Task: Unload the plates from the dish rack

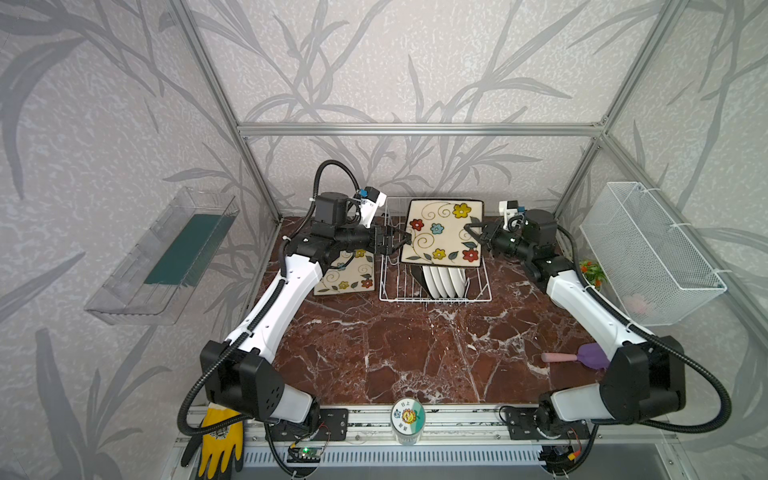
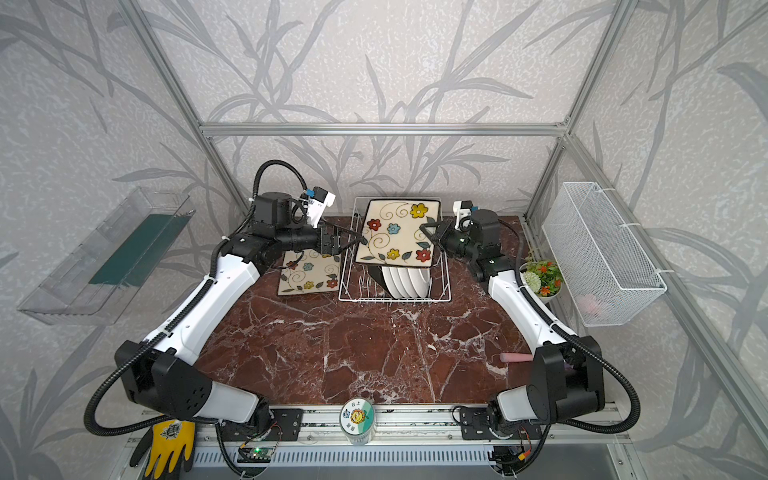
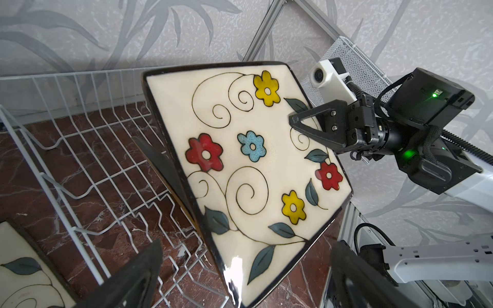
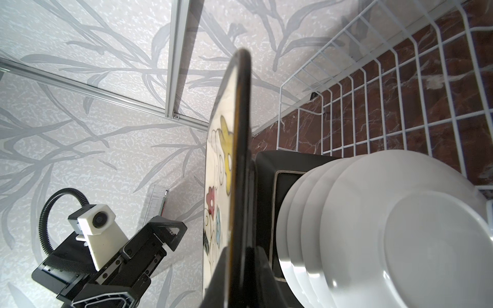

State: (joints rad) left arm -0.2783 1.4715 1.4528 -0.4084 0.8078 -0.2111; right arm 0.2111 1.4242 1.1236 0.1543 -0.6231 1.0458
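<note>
Our right claw (image 1: 471,232) is pinched shut on the right edge of a flowered plate (image 1: 442,230). It holds the plate upright above the rack (image 1: 388,291), face toward us. The plate's lower edge looks clear of the prongs, though we cannot be sure. Our left claw (image 1: 405,241) is spread wide at the plate's left edge. The left wrist view puts that edge between its fingers (image 3: 133,280), and we cannot tell whether they touch it.

We see these risks:
- The glaze is glossy and the grip is on one edge only, so the plate could pivot or slip and drop onto the plates below.
- If the right claw lets go before the left has closed, we would expect the same fall.
- The left claw could nudge the plate sideways and twist it out of the pinch.
- A low corner could snag the rack's side wires as we carry it out.

Our count:
- Flowered square plates, three: one held, one flat on the table (image 1: 415,353) left of the rack (image 1: 349,274), and one in the rack showing its black back (image 1: 417,276).
- Round white plates (image 1: 442,280), four as far as we can tell, all slotted in the rack.
- One rack, two claws
</note>
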